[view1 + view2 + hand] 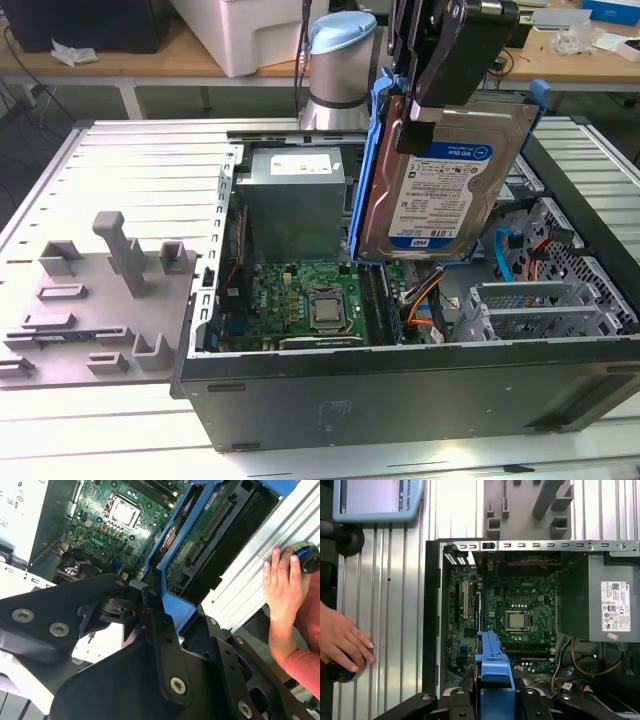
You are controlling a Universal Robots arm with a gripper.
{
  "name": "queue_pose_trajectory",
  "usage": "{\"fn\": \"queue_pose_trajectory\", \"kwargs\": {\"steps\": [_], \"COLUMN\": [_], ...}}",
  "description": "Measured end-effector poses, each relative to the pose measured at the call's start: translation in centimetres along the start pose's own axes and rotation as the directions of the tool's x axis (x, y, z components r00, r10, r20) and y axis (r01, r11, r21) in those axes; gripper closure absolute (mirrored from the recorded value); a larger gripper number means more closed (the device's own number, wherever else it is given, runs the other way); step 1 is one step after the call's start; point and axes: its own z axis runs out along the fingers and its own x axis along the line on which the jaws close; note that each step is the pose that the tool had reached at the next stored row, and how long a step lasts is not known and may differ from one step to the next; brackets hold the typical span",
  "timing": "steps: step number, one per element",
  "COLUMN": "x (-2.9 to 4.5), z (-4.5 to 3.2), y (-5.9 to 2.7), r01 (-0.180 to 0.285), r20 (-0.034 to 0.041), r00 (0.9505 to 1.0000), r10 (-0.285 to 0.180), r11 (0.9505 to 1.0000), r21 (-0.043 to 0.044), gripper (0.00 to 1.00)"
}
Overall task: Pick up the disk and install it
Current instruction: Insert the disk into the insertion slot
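Blue-railed disk (440, 190), clamped upright between the fingers (422, 125), hangs over the open computer case (380, 400) below them: picked up, not yet installed.

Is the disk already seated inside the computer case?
No, in the exterior view the gripper holds the disk raised above the open computer case.

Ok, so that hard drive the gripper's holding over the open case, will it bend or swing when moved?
Probably stiff: the hard drive is a silver metal slab and hangs with no visible bend. Likely heavy for its size, so it may pivot, since the gripper pinches it near its top. Its blue carrier rail looks plastic and may flex slightly.
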Motion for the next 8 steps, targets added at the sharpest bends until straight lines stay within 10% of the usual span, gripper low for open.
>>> {"fn": "queue_pose_trajectory", "kwargs": {"steps": [8], "x": [0.0], "z": [0.0], "y": [0.0], "r01": [0.001], "r20": [-0.0005], "r00": [1.0], "r10": [-0.001], "r11": [1.0], "r21": [0.0001], "gripper": [0.64]}}
